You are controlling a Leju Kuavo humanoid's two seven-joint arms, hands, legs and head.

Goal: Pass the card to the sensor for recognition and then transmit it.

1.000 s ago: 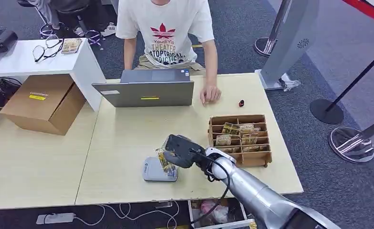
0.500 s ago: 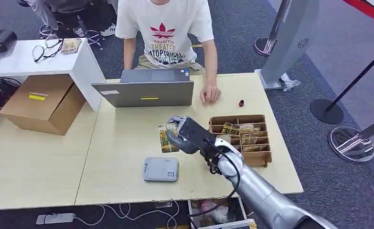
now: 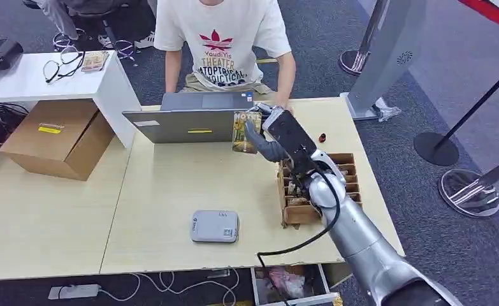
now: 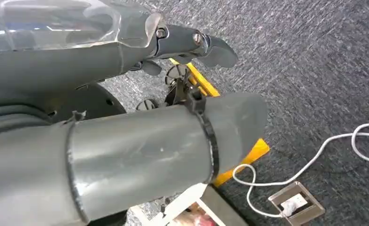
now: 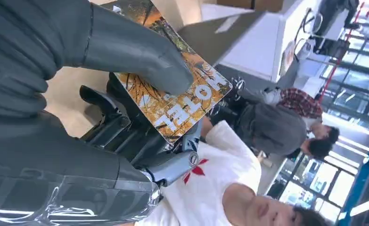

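Over the pale wooden table (image 3: 170,185), in front of the person in a white printed T-shirt (image 3: 224,38), I see my right hand (image 3: 278,134) pinching the orange autumn-leaf hotel card (image 3: 245,132) upright beside the grey laptop (image 3: 192,121), thumb pressed on its face, well beyond the flat grey card sensor (image 3: 214,225).

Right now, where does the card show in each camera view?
Head view: the card is held upright by the right hand, in front of the laptop.
Right wrist view: the card lies under the thumb, near centre.
Left wrist view: floor and cables.
Shared landmark: the person's white shirt.
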